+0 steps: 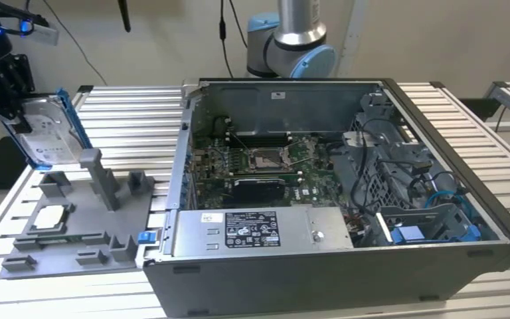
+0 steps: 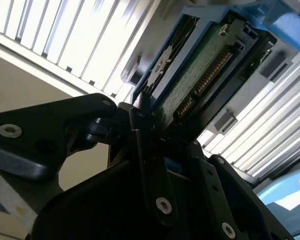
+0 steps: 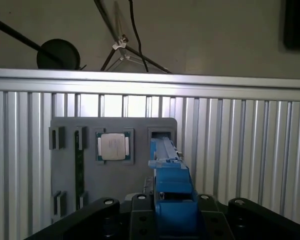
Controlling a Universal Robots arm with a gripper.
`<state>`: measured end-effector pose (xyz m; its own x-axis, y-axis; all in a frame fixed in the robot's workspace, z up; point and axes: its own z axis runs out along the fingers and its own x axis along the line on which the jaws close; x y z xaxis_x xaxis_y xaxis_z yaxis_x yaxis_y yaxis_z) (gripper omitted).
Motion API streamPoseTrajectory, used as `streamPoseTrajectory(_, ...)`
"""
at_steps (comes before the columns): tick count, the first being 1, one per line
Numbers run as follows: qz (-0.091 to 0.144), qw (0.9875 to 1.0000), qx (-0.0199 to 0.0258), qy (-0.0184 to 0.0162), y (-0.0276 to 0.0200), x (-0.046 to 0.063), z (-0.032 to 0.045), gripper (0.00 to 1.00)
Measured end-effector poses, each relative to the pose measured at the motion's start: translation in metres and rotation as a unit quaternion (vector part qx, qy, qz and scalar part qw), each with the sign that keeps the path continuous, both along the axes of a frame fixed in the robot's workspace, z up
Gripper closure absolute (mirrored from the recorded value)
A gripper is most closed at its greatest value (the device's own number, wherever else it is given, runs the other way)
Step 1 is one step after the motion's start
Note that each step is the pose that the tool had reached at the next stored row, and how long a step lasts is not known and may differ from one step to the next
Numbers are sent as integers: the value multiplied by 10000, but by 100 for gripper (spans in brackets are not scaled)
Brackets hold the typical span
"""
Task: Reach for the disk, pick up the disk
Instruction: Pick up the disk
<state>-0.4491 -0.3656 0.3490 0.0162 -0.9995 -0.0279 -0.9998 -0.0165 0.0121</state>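
- Black fingers [image 2: 146, 155] of the tool [image 2: 147, 117] are seen closest in the second wrist view, pressed against the edge of the disk [image 2: 202, 67], so the tool is pinching the disk.
- In the second wrist view the green circuit board side of the disk is shown, framed by blue side rails.
- In the first wrist view the disk [image 3: 167, 160] is seen edge-on, rising out of the tool [image 3: 171, 212].
- In the exterior view the tool [image 1: 18, 113] is found at the exterior view's far left, and the disk [image 1: 47, 133] is held upright on edge and slightly tilted.
- Below the disk a grey fixture tray [image 1: 78, 256] is laid on the slatted bench [image 1: 131, 113]; the disk appears clear of it.
- A small square silver chip [image 3: 112, 147] is seated in a pocket of the tray, and a grey post [image 1: 100, 176] is raised from it.
- To the exterior view's right of the tray an open computer case [image 1: 494, 219] is set on the bench, with a long silver box [image 1: 250, 229] along its near wall.
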Motion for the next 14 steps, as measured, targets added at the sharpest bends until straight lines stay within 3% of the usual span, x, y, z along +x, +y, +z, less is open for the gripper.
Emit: streamPoseTrajectory(14, 0, 10000, -41, 0, 0, 0, 446, 100)
